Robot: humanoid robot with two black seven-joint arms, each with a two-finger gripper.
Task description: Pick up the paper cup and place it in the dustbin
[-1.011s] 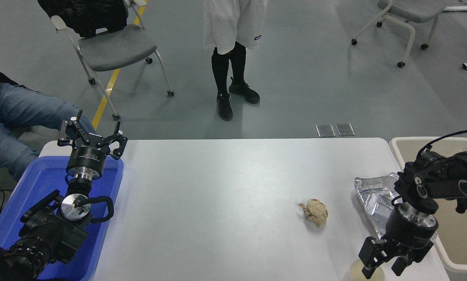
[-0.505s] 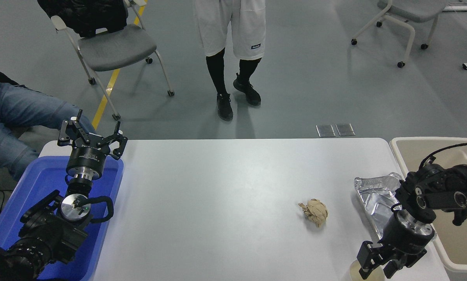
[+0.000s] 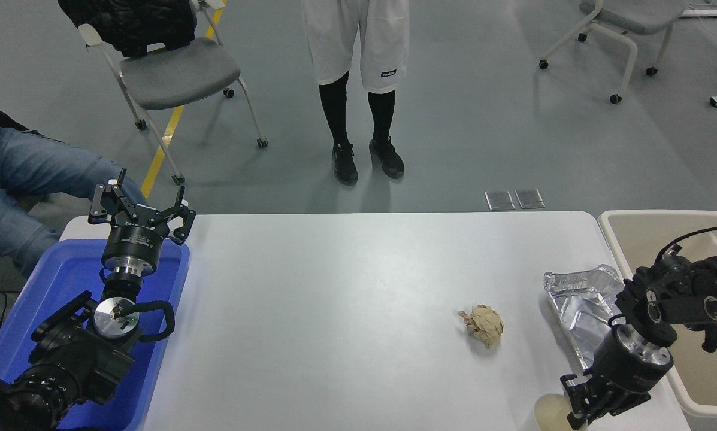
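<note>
Since a second ago the right gripper has shifted rightward and sunk toward the picture's bottom edge, uncovering more of the paper cup; its jaws now sit at the cup's right rim, and I cannot tell whether they are apart or clamped. The left gripper stays parked over the blue tray, jaws spread apart. The tray's visible floor holds nothing besides the arm above it. The dustbin stands off the desk's right end, its beige inside partly hidden by the right arm. The cup, pale cream with a thin rim, stands mouth up at the desk's near right corner, cut by the frame. A foil tray and brown paper ball lie nearby.
</note>
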